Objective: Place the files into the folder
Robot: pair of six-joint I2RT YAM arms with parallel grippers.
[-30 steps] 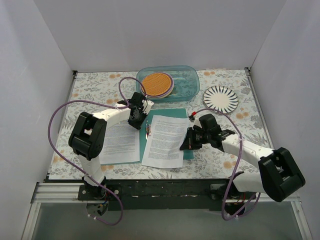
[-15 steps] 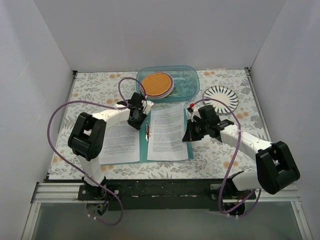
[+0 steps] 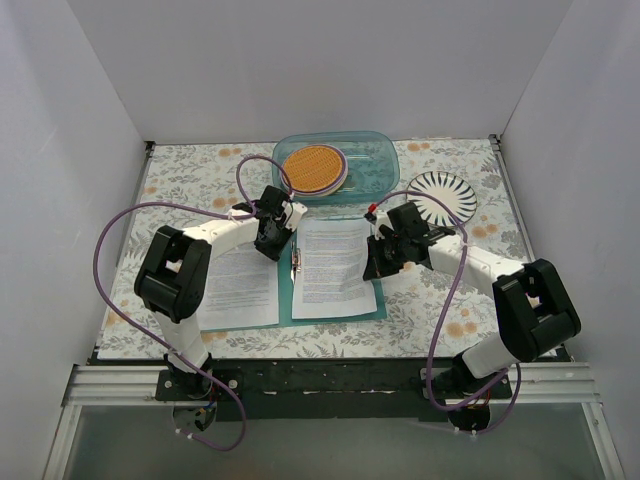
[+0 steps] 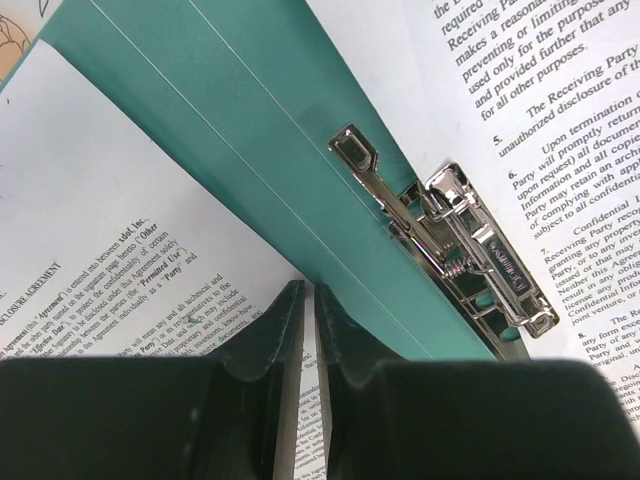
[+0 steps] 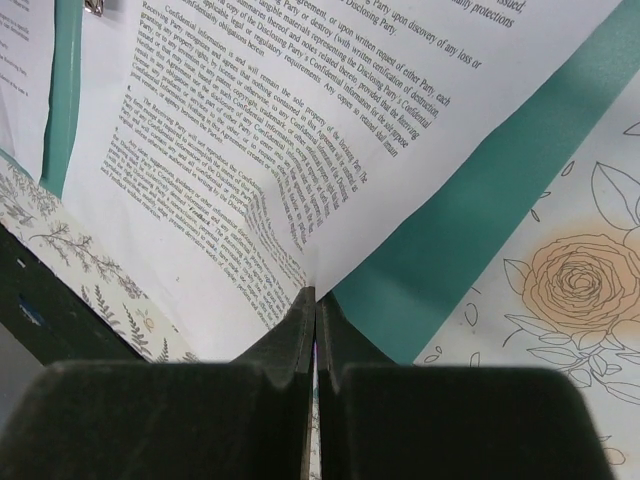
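Folder lies open and flat, silver clip on its spine. Files: one sheet right of the clip on the inner cover, another left of the clip, overhanging the cover. Right gripper, jaws pressed together, pinches the right edge of the sheet right of the clip, and the paper buckles up there. Left gripper is just left of the clip, jaws all but together, nothing seen between them. Judged: sheets light, limp, quick to crease. Take by an edge; slide, don't lift.
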